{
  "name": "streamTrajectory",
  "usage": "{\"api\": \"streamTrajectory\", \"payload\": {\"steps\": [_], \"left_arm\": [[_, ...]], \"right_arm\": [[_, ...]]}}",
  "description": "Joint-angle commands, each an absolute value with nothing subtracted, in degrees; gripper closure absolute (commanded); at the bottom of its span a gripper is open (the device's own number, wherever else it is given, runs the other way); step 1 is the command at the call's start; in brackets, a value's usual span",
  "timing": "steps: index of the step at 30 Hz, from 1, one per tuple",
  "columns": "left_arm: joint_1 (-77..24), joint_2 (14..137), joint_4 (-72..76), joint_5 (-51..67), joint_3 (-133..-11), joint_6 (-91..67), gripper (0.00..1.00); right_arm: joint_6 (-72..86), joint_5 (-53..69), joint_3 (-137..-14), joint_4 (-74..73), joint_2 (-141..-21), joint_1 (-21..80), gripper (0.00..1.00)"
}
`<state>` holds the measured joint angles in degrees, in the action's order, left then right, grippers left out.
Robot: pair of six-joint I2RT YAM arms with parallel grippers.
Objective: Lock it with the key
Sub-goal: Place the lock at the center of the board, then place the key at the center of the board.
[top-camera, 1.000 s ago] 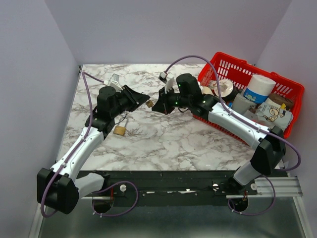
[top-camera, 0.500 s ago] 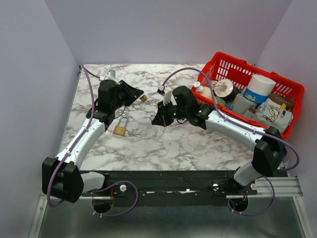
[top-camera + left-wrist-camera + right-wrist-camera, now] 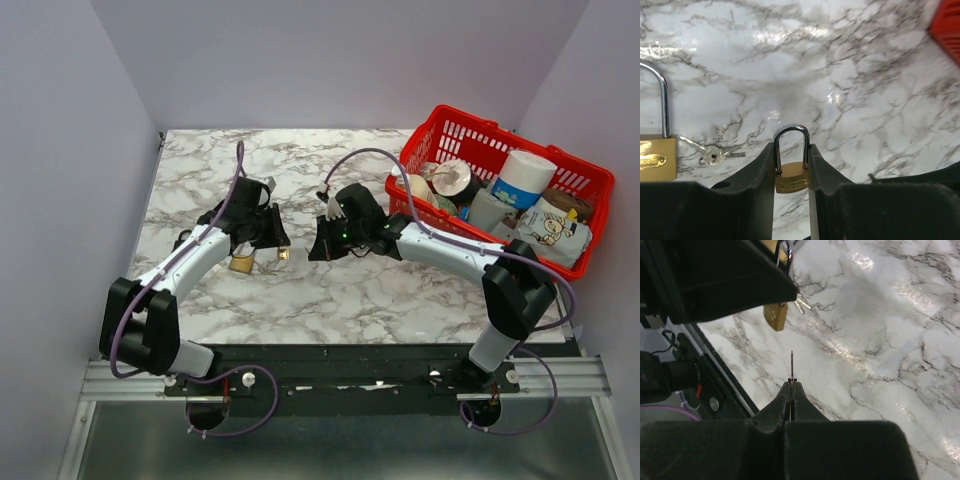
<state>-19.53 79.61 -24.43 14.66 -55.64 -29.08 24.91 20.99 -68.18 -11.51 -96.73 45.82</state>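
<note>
My left gripper is shut on the steel shackle of a small brass padlock and holds it just above the marble table. My right gripper is shut on a thin key. The key's blade sticks out forward, pointing toward the left gripper, a short gap away. In the right wrist view a brass padlock shows under the left gripper's black finger. It is the small padlock that the left gripper holds.
A larger brass padlock lies on the table left of the left gripper, with a small bunch of keys beside it. A red basket full of groceries stands at the right. The table's front edge and rail are close.
My left arm has swung down and toward the near side, bringing the small padlock lower, beside the larger one. My right gripper has moved down and nearer with the key.
</note>
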Motion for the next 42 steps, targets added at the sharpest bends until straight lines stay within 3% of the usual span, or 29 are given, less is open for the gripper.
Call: {"api": "streamTrajectory", "payload": {"steps": [1,18,30,33,37,39,40,42], "left_arm": [[-20.9,83.0,-28.7,12.8,-56.0,-23.0,1.00],[-22.8,97.5,-28.8,8.2,-61.3,-31.6,0.97],[-23.9,101.4,-29.4,6.5,-63.0,-32.0,0.94],[-23.9,102.3,-29.4,6.9,-63.0,-32.0,0.86],[-23.9,102.4,-29.5,6.8,-63.1,-32.0,0.59],[-23.9,102.1,-29.7,6.9,-63.1,-31.9,0.53],[-23.9,101.8,-29.7,6.9,-63.1,-31.8,0.42],[-23.9,101.4,-29.7,6.8,-62.9,-31.6,0.34]], "right_arm": [[29.3,15.0,-69.4,-9.2,-100.1,46.6,1.00],[33.9,11.2,-67.2,-2.1,-109.3,46.8,1.00],[37.4,12.1,-66.4,-1.7,-112.2,47.2,1.00],[37.9,12.2,-66.5,-1.7,-112.6,47.2,1.00],[38.4,12.5,-65.9,-1.8,-112.8,47.1,0.99],[38.7,12.0,-65.5,-1.8,-112.9,47.1,1.00],[38.8,11.8,-65.4,-1.8,-113.0,47.2,0.99],[39.3,10.6,-65.1,-1.8,-113.1,47.1,1.00]]}}
